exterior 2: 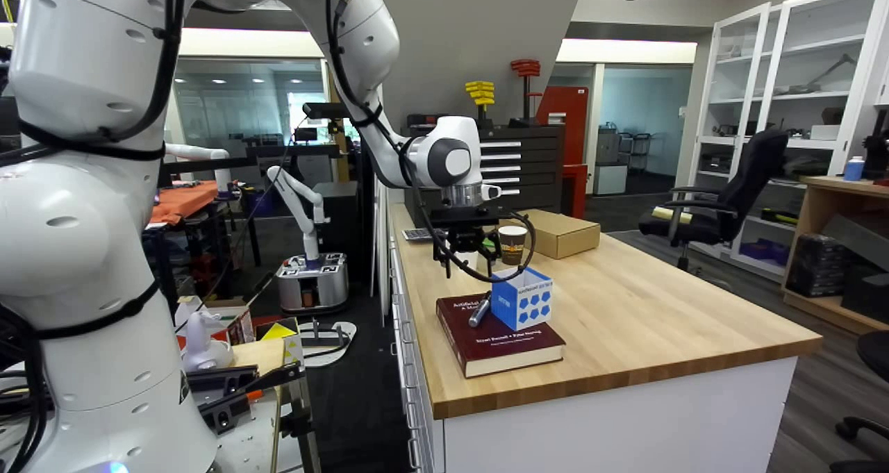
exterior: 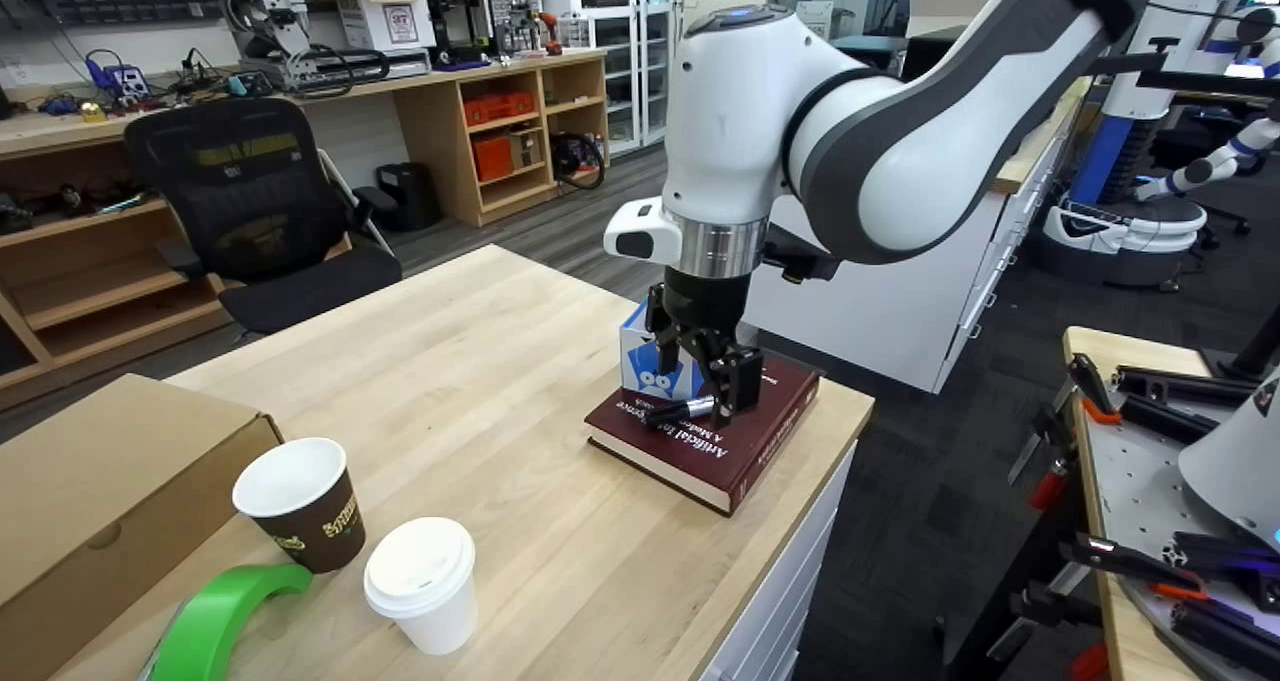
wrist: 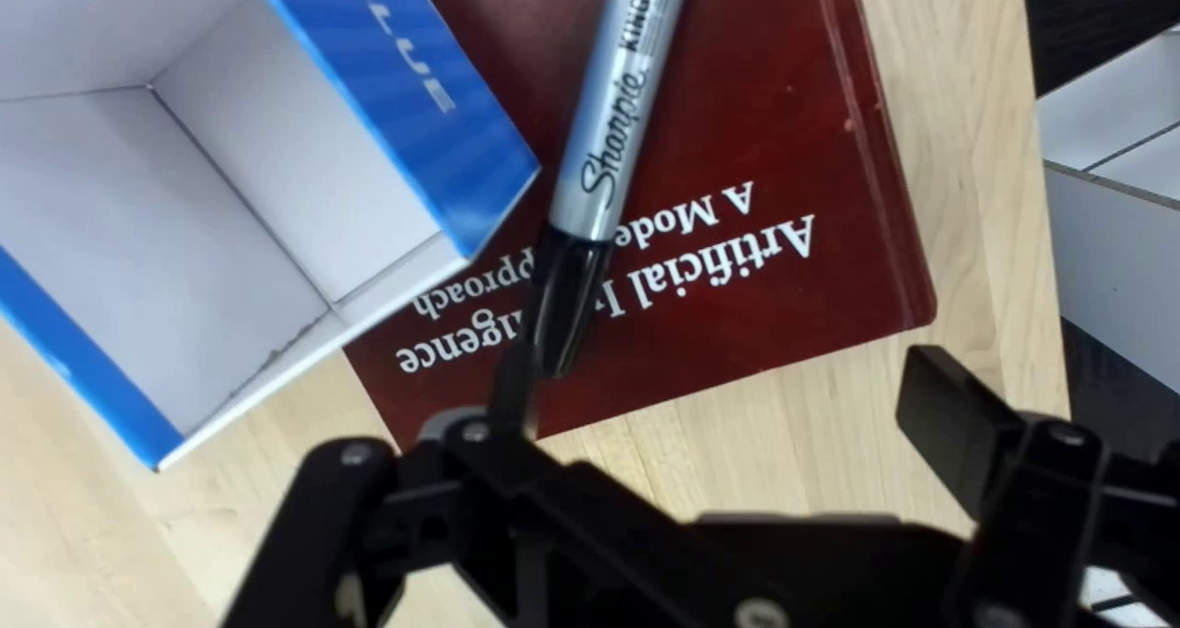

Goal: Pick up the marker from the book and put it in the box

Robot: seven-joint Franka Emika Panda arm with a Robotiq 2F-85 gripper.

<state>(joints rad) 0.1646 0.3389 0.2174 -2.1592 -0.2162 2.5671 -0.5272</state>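
Note:
The silver marker with a black cap point(exterior: 682, 411) lies on the maroon book point(exterior: 690, 453). It also shows in the wrist view point(wrist: 613, 130) on the book point(wrist: 765, 296), and in an exterior view point(exterior 2: 480, 310). The blue-and-white box point(exterior 2: 522, 303) stands upright and open-topped beside the marker, seeming to rest at least partly on the book. Its bare inside and blue wall point(wrist: 406, 84) show in the wrist view. My gripper point(wrist: 724, 379) is open and empty above the book. In the wrist view its left finger is near the marker's cap; the right finger is well apart.
A large brown cardboard box point(exterior: 130, 471), a dark paper cup point(exterior: 320, 526), a white lidded cup point(exterior: 425, 581) and a green curved object point(exterior: 220, 616) stand on the same table. The book lies near the table's edge and corner point(exterior 2: 444, 407). A cable loop hangs near the gripper.

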